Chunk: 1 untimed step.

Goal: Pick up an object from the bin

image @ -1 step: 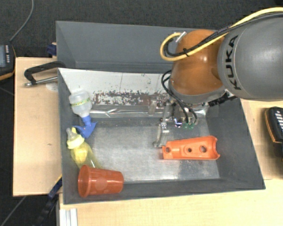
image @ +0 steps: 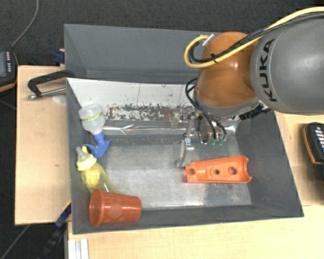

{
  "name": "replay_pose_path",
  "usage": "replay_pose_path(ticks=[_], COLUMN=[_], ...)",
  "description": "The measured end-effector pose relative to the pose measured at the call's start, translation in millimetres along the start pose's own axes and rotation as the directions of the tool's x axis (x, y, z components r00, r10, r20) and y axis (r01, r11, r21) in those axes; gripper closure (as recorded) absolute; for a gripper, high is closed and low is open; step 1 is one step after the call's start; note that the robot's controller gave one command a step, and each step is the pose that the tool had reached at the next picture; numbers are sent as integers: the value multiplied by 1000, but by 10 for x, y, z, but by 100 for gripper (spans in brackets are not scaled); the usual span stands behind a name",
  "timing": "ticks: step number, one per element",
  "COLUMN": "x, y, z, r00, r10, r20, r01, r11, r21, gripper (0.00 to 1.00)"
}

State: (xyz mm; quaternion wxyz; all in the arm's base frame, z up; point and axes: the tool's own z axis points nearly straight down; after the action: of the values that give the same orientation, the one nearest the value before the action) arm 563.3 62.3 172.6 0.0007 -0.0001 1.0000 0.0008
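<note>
Bin (image: pixel 151 47): grey sheet metal with sloped walls. We see a scuffed, shiny floor with a band of dark specks along the back edge.

Arm (image: pixel 297 63): smooth grey rounded casing entering over the right wall. A glossy orange cover (image: pixel 224 74) sits at the wrist, and a yellow cable (image: pixel 197 50) loops over it.

Gripper (image: pixel 183 159): thin bare-metal assembly below the orange cover, pointing down at the middle of the bin floor. Its tip is just beside the left end of the orange bracket.

Jaw state: we cannot tell how far open it stands from this view.

Orange bracket (image: pixel 218 171): the thing nearest the gripper. It is a flat, matte orange plastic piece, long and roughly rectangular, with small round holes along its face and a raised lip at its right end. It lies flat on the floor, right of centre and towards the front edge.

Red cup (image: pixel 114 208): brick-red plastic with a tapered round shape, lying on its side in the front left corner.

Yellow bottle (image: pixel 90 169): small, soft-looking yellow plastic with a pale cap, lying against the left wall just behind the red cup.

Blue piece (image: pixel 100 145): small, glossy blue plastic with an irregular shape, touching the back end of the yellow bottle.

Clear bottle (image: pixel 92 117): translucent whitish plastic with a rounded shape, by the left wall near the back, just behind the blue piece.
</note>
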Motion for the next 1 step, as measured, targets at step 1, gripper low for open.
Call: replay_pose_path(ticks=[1], x=[-69], y=[-484], z=[553], r00=[999], r10=[-52], r20=[1], r01=[52], r11=[999], r21=[-1], gripper=[0])
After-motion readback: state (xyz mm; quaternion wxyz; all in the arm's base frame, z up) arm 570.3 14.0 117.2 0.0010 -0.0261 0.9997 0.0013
